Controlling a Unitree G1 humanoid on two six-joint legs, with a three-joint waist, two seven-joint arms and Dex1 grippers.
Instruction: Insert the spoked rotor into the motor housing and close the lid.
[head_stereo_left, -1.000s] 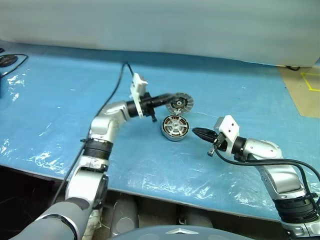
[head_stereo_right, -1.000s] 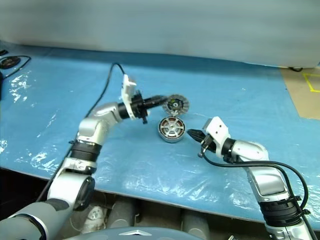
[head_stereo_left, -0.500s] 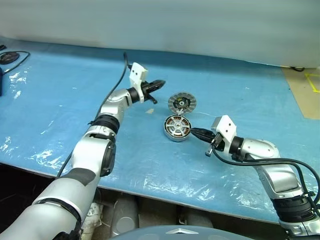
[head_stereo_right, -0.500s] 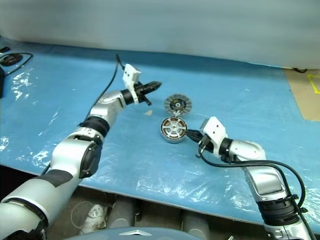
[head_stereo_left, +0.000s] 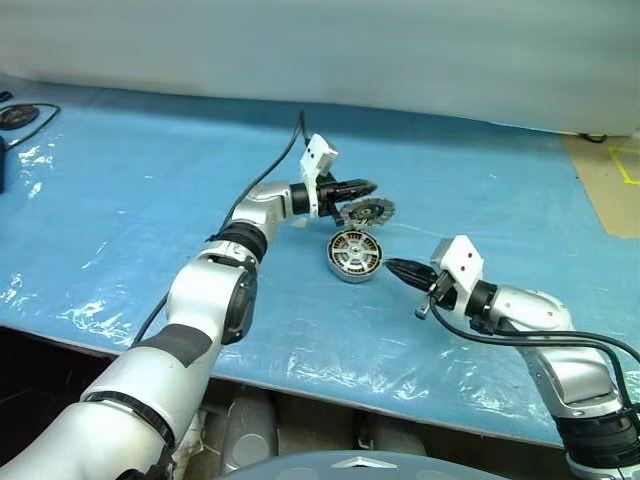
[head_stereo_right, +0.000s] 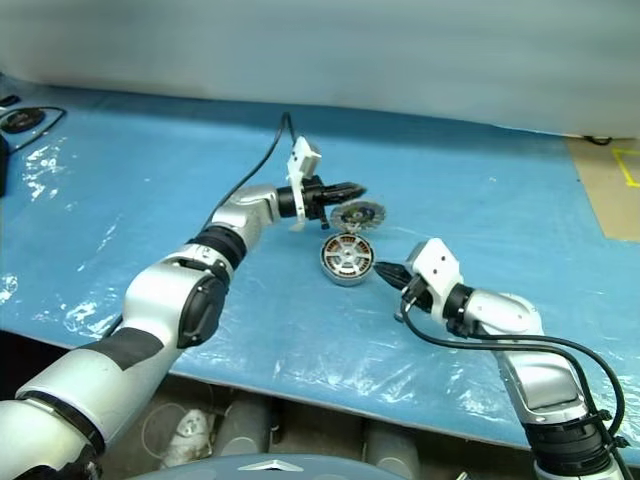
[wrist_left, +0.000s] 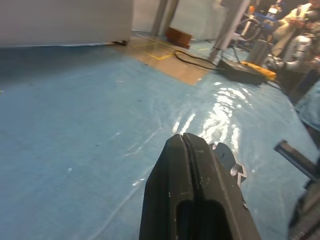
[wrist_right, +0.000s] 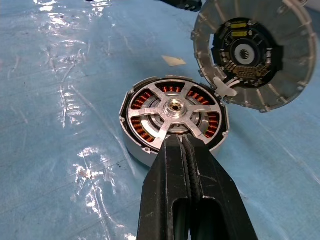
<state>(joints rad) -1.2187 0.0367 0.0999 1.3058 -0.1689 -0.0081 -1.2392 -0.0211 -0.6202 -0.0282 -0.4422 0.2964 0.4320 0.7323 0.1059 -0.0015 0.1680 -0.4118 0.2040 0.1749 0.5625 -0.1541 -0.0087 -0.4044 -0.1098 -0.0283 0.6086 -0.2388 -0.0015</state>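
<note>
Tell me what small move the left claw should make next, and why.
Probably nudge the lid toward the motor housing. The spoked rotor already sits inside it, the lid lies tilted beside it, and the shut left claw is at the lid's edge.

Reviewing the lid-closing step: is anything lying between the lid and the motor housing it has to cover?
Nothing visible. The lid is tipped up off the blue sheet right beside the motor housing, its edge at the housing's rim. The spoked part already sits inside the housing.
</note>
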